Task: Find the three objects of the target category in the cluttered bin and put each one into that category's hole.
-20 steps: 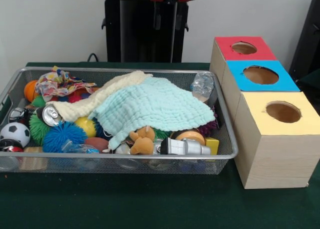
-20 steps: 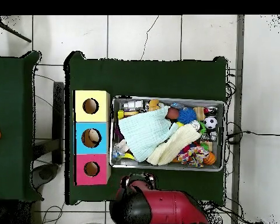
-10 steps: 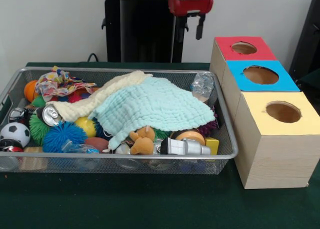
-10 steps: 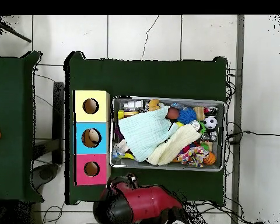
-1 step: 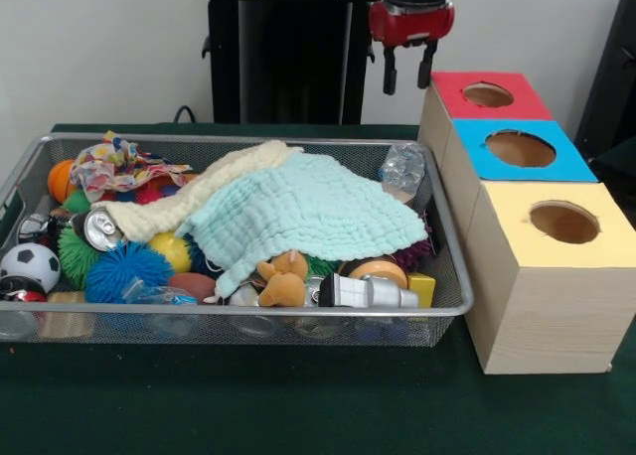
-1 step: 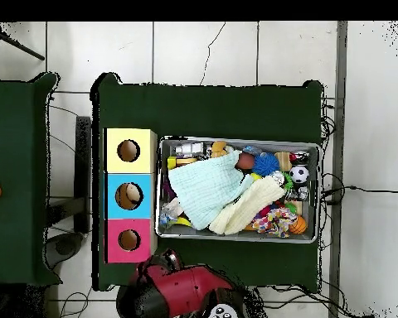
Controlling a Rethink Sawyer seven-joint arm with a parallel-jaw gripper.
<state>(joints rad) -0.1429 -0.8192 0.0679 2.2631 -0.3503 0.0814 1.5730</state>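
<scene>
red-and-black gripper [image 5: 408, 80]: hanging, jaws spread, empty | by red-topped wooden box [image 5: 485, 94] | silver wire-mesh bin [image 5: 452, 266]: sitting full, mint cloth [image 5: 308, 212] covering

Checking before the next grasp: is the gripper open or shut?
Open. The gripper hangs empty beside the red box, its two fingers apart.

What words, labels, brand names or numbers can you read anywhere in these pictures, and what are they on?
No text reads in either view.
Drink can: shows only its silver top; no label legible.
Silver and black object at the bin's front: no marking can be made out.
Red, blue and yellow box tops: plain colour around a hole, no lettering.
Robot's hand: no readable marking.
</scene>
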